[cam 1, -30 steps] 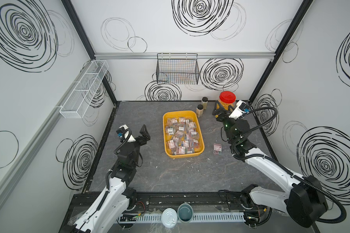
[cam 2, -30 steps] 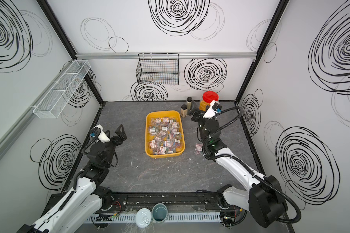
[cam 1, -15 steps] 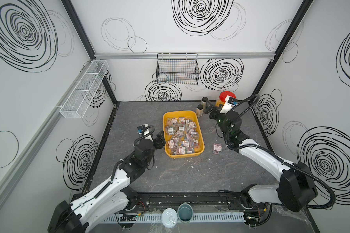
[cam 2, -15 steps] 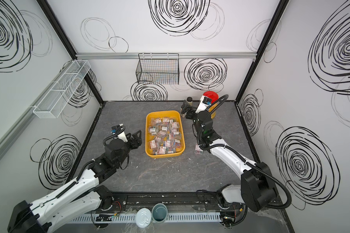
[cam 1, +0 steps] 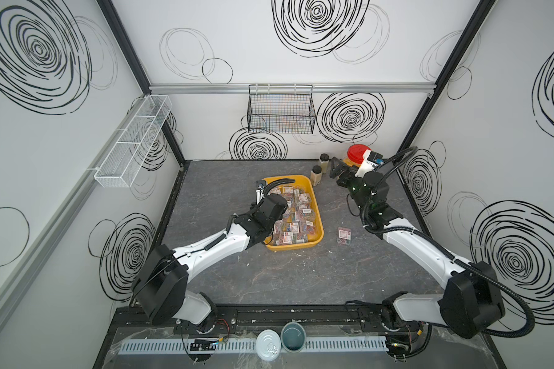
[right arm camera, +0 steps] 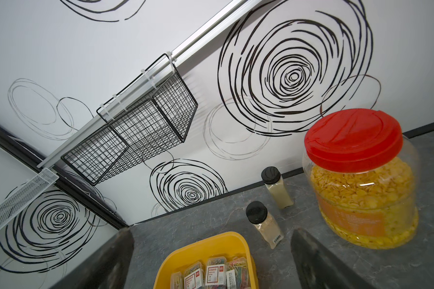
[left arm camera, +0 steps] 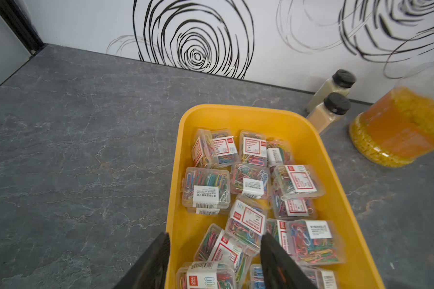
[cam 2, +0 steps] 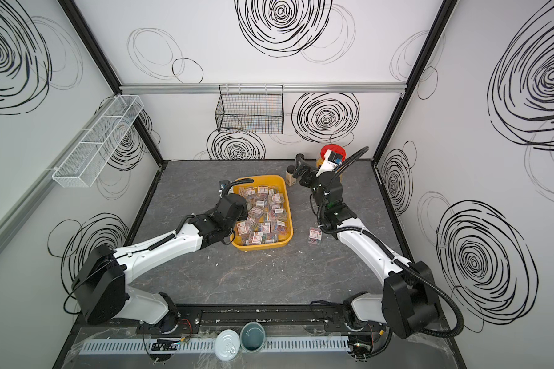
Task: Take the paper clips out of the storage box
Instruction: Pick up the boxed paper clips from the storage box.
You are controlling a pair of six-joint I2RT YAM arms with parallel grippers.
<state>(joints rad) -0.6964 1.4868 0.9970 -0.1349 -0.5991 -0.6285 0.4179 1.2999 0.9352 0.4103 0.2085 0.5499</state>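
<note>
Sitting on the worktop (cam 1: 269, 281), the yellow storage box (cam 1: 288, 247) holds the pile of paper clip cases (left arm camera: 251, 147). Left end effector (left arm camera: 214, 236) straddles its left wall, jaws apart. Right end effector (right arm camera: 211, 232) hovers by the red-lidded jar (right arm camera: 356, 190), jaws wide apart. Lone case (cam 1: 344, 235) lies on the worktop, right of the box.

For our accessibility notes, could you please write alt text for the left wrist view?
A yellow tray crowded with clear cases of coloured paper clips, with two black fingers spread apart above some of them. It sits on a grey table, with two black-capped bottles and a jar of yellow grains by one corner.
</note>
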